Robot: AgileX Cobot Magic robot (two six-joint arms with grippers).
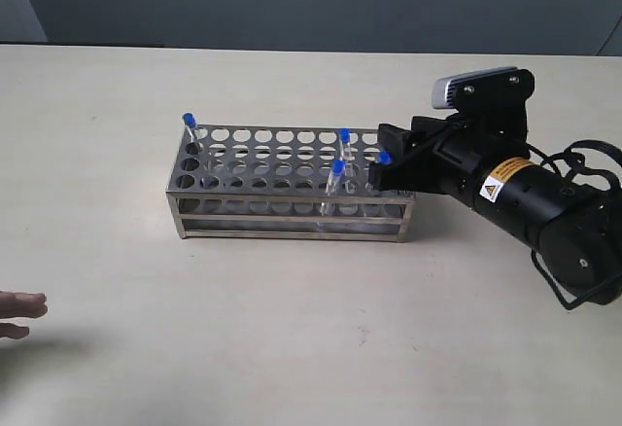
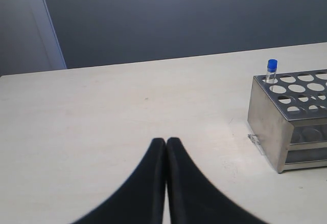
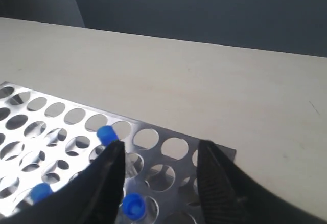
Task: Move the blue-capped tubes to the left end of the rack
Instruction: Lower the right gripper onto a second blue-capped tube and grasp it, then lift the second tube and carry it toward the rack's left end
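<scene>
Four blue-capped tubes [image 1: 338, 167] stand upright in the rack [image 1: 243, 197]; in the exterior view one sits alone in the far corner hole at the rack's left end, and the other three are grouped toward its right end, one of them close to the right edge; the rack rests on a pale table [image 1: 292, 338]. Over that right end hangs the right gripper [image 1: 387, 165], its jaws standing partly open with nothing clamped between them; in the right wrist view one blue cap shows in the gap between the two black fingers, and another lies just beside the tip of one finger, though I cannot tell whether it touches. Well apart from the rack, the left gripper [image 2: 166, 142] has its jaws pressed together and holds nothing; its wrist view sees the rack's end with the lone tube. At the lower left edge of the exterior view, a person's hand [image 1: 19, 307] is held above the table.
</scene>
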